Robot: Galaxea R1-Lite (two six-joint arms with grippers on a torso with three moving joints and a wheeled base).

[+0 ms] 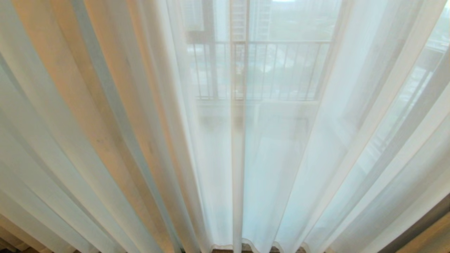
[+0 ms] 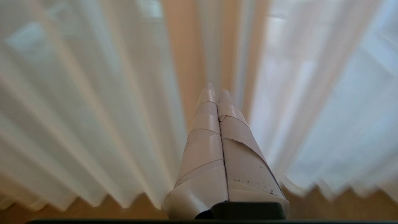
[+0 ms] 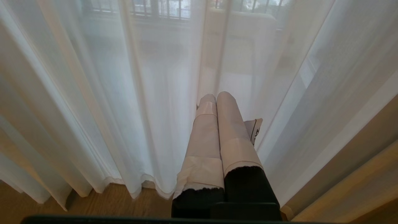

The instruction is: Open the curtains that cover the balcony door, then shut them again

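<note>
**op_remote:** Right up front, at 6 o'clock in each wrist cam, I've got both tools clenched on nothing. The left gripper [image 2: 217, 90] has its taped fingers [image 2: 205, 130] pressed flat together, aimed at a tan pleat around 12 o'clock. The right gripper [image 3: 216, 96] is the same story, tips close to the sheer fabric, though I can't tell if they actually touch it. A bit of loose tape [image 3: 254, 129] is peeling off at its 3 o'clock.

**curtain_nerd:** So where are the curtains [image 1: 140, 140] sitting?

**op_remote:** Fully drawn. Head cam shows both sheers meeting at a seam [image 1: 238, 158] running 12 to 6, hems just off the wooden floor [image 3: 93, 202]. Behind them, hazy, are the balcony door [image 1: 214, 116] and farther out the railing [image 1: 260, 70].

**curtain_nerd:** What worries you?

**op_remote:** Three things, I reckon. Closed jaws can only shove, so the cloth may slide off and the panel swings back. That peeling tape could snag the weave and drag it. And if I push too deep, I'd guess the fingertips meet glass I can barely see through the sheer. Also the beige drape [image 3: 357, 174] at 4 o'clock is near enough to grab by mistake.
</note>
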